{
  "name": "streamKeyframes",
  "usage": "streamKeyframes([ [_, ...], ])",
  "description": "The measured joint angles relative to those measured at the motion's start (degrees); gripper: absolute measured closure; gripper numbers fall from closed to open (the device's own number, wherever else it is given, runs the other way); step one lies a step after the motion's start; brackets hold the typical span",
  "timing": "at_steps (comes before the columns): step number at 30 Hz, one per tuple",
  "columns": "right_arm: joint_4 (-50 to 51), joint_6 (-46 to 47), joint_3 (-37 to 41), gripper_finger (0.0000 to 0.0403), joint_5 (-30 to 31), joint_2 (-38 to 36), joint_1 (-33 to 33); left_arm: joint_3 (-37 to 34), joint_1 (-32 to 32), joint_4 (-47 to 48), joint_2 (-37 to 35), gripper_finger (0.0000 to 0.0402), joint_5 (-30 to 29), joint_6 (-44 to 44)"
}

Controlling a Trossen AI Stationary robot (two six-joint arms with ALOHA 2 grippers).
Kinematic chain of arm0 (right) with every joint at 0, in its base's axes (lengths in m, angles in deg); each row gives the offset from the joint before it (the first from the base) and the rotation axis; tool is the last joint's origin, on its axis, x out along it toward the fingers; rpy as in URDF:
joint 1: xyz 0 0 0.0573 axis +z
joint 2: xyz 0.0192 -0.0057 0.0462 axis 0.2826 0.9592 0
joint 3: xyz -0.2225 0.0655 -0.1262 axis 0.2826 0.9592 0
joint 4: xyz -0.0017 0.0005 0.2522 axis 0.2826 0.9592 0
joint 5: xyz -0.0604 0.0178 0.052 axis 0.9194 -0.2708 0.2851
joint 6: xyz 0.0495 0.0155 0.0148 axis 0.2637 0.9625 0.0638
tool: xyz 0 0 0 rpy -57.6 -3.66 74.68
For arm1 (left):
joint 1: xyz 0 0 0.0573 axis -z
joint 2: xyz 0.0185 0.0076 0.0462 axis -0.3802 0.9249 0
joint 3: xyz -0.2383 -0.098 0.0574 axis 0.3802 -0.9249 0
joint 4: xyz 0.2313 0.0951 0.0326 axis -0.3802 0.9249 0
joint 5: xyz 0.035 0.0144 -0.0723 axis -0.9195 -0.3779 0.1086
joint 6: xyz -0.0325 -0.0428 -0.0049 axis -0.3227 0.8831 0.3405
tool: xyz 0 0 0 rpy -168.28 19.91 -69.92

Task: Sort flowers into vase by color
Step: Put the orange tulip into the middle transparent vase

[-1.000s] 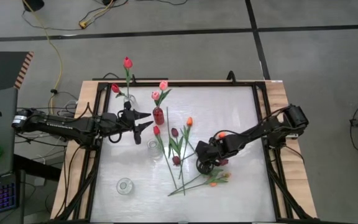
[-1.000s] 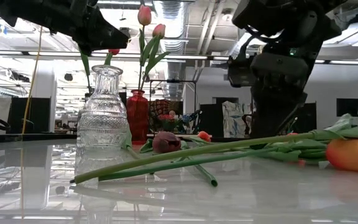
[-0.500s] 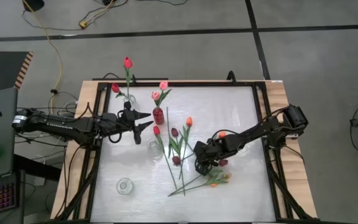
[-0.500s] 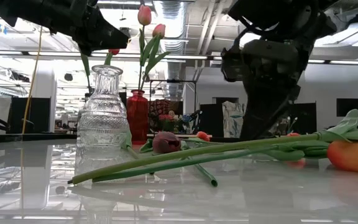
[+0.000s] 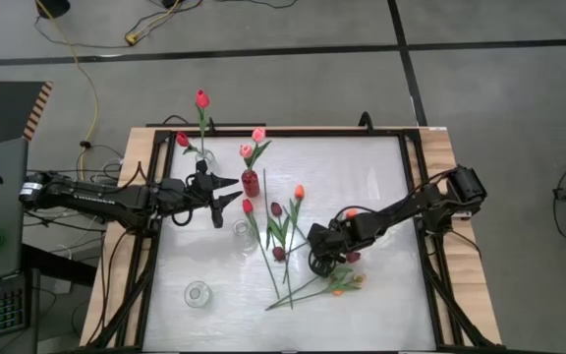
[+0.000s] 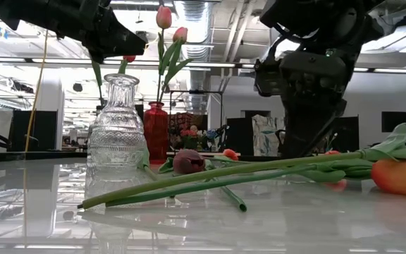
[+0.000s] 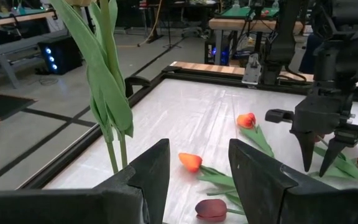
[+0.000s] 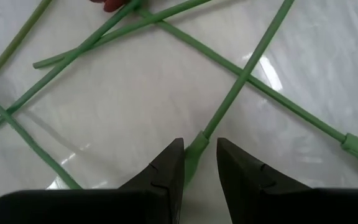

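Observation:
Several loose flowers [image 5: 285,241] lie crossed on the white table, with red, maroon and orange heads on long green stems. A red vase [image 5: 251,183] holds two pink tulips, and a clear vase [image 5: 204,157] holds two red ones. My right gripper [image 5: 317,262] points down over the loose flowers. It is open by a narrow gap, with a green stem [image 8: 229,99] running up between its fingers. My left gripper [image 5: 232,192] hangs open in the air beside the red vase, holding nothing. My right gripper comes from above with one finger on each side of the stem's thicker end [image 8: 193,155], the fingers lying along the stem, which rests flat on the table. A gap shows on one side. Whether the other finger [image 8: 169,168] touches the stem, I cannot tell.
An empty cut-glass vase [image 5: 244,234] stands mid-table by the stems, close in the low view [image 6: 117,127]. Another small clear vase [image 5: 197,293] stands near the front left. A black frame [image 5: 416,197] rims the table. Bare table lies at the far right and near right.
My right gripper has swayed a little toward the table's left edge and partly back, staying low over the loose flowers. Its finger gap looks unchanged.

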Motion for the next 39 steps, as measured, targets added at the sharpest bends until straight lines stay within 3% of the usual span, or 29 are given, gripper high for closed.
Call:
streamKeyframes([
  [27,-0.6,1.9,0.0,0.0282,-2.5,1.8,0.1,0.0,0.0,0.0,0.0,0.0248,0.0,0.0],
  [39,-0.4,6.7,0.0,0.0342,-2.5,1.8,0.1,0.0,0.0,0.1,0.0,0.0248,0.0,0.0],
])
